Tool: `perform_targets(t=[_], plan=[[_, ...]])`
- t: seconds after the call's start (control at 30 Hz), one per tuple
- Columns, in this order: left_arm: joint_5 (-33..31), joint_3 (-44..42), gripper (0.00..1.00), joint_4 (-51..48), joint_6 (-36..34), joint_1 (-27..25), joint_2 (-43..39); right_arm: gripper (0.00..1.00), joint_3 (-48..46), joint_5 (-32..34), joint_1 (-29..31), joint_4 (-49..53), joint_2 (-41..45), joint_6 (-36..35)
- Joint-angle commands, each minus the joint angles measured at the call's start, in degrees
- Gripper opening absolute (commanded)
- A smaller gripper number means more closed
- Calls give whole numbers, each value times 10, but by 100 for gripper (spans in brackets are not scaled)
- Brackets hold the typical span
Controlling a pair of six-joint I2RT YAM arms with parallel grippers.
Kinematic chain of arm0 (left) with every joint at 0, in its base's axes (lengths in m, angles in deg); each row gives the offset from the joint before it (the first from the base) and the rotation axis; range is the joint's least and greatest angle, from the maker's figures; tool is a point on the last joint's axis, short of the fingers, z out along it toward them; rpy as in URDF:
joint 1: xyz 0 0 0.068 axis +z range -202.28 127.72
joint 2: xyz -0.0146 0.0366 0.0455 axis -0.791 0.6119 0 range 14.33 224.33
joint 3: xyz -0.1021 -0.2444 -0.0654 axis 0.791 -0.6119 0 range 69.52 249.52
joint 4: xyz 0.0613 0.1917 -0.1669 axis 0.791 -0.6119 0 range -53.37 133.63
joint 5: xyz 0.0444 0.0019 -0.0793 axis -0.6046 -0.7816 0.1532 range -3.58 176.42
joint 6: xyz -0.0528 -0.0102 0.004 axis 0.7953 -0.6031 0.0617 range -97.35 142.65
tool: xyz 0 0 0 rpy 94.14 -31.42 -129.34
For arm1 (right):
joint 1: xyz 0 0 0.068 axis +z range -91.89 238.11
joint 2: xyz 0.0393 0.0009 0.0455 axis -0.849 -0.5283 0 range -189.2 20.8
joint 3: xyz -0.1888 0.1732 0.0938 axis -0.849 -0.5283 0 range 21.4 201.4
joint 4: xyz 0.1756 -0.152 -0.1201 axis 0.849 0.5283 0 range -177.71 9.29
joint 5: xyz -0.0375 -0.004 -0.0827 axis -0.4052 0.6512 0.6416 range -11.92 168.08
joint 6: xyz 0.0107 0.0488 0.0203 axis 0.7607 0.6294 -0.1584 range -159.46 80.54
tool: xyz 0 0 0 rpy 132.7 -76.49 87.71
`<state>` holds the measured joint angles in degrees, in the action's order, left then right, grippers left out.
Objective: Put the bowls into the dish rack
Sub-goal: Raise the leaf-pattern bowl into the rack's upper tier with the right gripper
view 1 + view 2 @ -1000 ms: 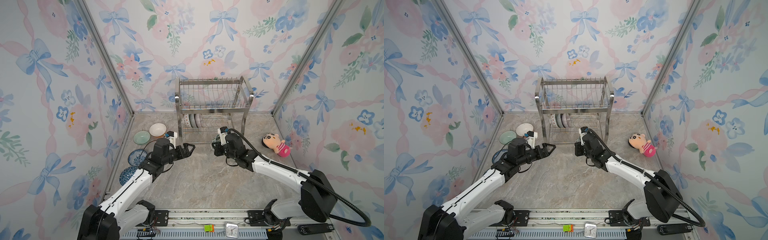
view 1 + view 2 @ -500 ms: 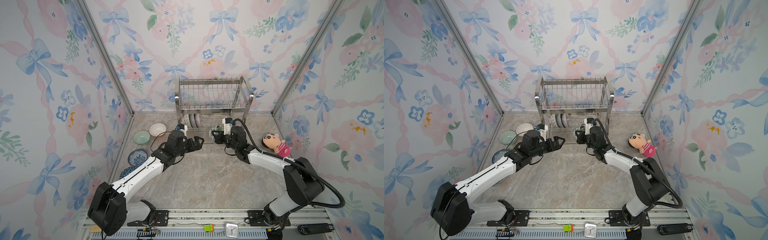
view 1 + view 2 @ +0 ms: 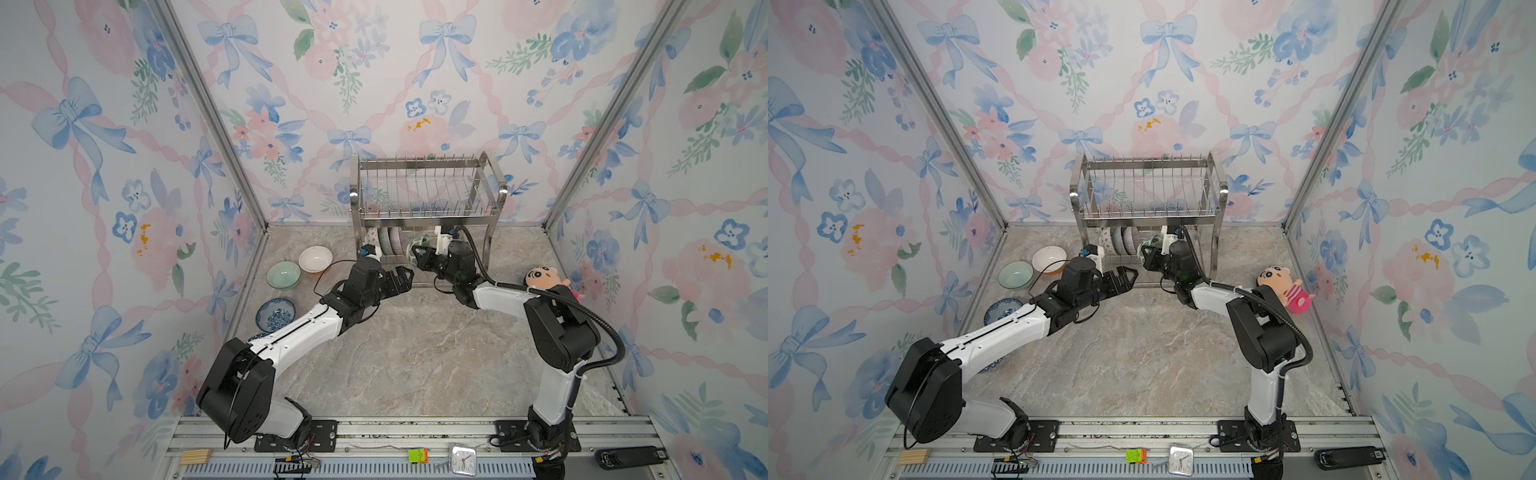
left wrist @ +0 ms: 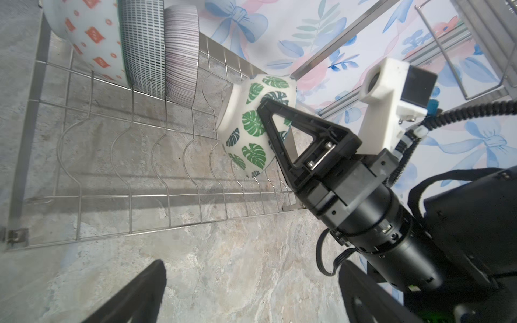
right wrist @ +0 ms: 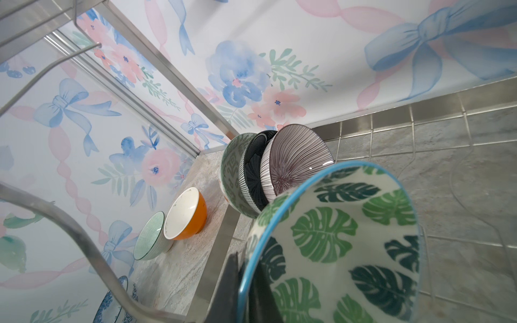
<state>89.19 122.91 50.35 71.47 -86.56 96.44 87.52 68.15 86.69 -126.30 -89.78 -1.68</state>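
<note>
I am aiming the leaf bowl [image 4: 249, 134], rim pinched in my right claw [image 4: 267, 112], edgewise between the lower wires of the dish rack [image 3: 419, 166]; left claw [image 3: 401, 277] gaping empty.

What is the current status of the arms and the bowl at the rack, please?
Left jaws open, empty. Right jaws shut on leaf bowl, tilted over lower tier of dish rack. Three racked bowls beside it; slot looks free.

Bright, even light; soft shadows.
</note>
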Motion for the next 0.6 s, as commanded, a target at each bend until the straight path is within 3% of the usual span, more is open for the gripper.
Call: perform_targets(t=[0.0,0.57], plan=[[-10,6,98,34,-24,-1,7,0,38,-1,-8,-75,-16,15],[12,6,98,40,-34,24,15,0,135,-2,-19,-90,-114,27]])
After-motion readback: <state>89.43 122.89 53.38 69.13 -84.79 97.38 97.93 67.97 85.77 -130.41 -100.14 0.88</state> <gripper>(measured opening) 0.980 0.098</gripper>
